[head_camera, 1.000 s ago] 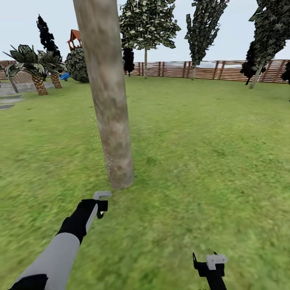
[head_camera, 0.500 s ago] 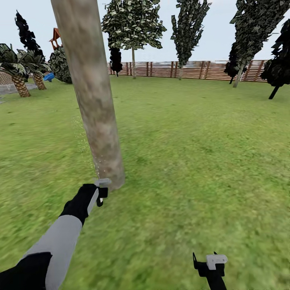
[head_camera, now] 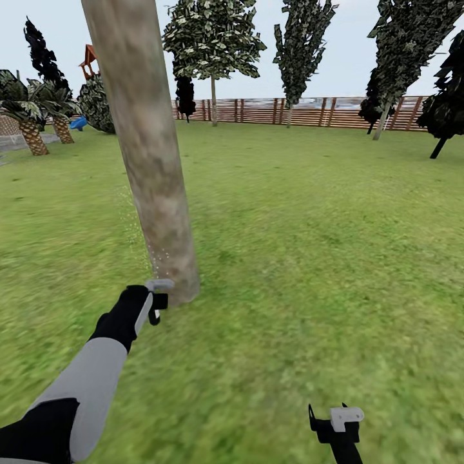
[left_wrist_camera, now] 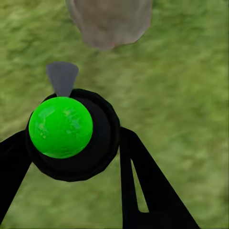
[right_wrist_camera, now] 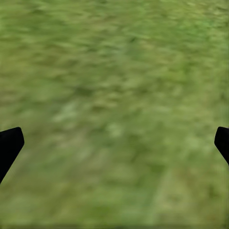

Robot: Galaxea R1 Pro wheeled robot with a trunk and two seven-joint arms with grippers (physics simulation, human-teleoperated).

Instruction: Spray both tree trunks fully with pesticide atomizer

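Jaws: left gripper (left_wrist_camera: 71, 157) pinching atomizer (left_wrist_camera: 61, 128); right gripper (right_wrist_camera: 114, 143) spread, idle. Nozzle near tree trunk (head_camera: 151, 161) base, 12 o'clock. Pesticide (head_camera: 151, 254) specks sparse. Spraying step; next: sweep upward.

Garden – lawn (head_camera: 309, 245), slat fence (head_camera: 309, 111), trees (head_camera: 216, 38).

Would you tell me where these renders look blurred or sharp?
Head view: near grass smeared, trunk soft, fence crisper. Left wrist view: green atomizer sharp, grass mottled. Right wrist view: grass heavily blurred.
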